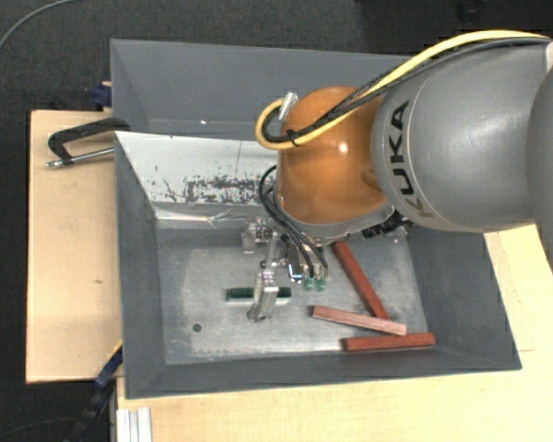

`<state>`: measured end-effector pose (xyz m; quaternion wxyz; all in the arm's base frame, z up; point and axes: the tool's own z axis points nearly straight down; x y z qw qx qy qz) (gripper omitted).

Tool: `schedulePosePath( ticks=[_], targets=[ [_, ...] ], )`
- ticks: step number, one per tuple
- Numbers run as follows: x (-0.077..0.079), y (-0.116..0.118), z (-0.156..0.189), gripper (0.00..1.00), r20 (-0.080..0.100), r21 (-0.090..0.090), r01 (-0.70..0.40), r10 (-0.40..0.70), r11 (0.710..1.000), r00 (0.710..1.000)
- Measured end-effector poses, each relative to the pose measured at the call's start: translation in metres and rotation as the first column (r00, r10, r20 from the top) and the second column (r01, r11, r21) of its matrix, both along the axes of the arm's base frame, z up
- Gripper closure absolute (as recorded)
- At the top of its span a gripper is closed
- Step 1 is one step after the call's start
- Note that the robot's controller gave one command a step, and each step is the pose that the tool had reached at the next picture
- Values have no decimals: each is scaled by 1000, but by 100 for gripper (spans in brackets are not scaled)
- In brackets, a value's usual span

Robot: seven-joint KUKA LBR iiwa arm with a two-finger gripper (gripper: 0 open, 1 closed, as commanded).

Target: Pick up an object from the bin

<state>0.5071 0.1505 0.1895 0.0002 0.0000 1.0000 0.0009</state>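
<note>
Small green bar (238, 294) | at claw (261, 308) tip | claw grip: cannot tell | three red sticks (358, 280) just right

Three reddish-brown bars (359, 320) lie together at lower right; a small dark speck (197, 328) lies lower left.
</note>
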Motion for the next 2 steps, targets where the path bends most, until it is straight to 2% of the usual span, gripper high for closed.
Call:
schedulePosePath(
  ticks=[1,2],
  targets=[
    [27,-11,-123,0,-6,-2,-121,121,993,993],
    [28,-11,-119,100,-1,0,-120,120,993,993]
  ],
)
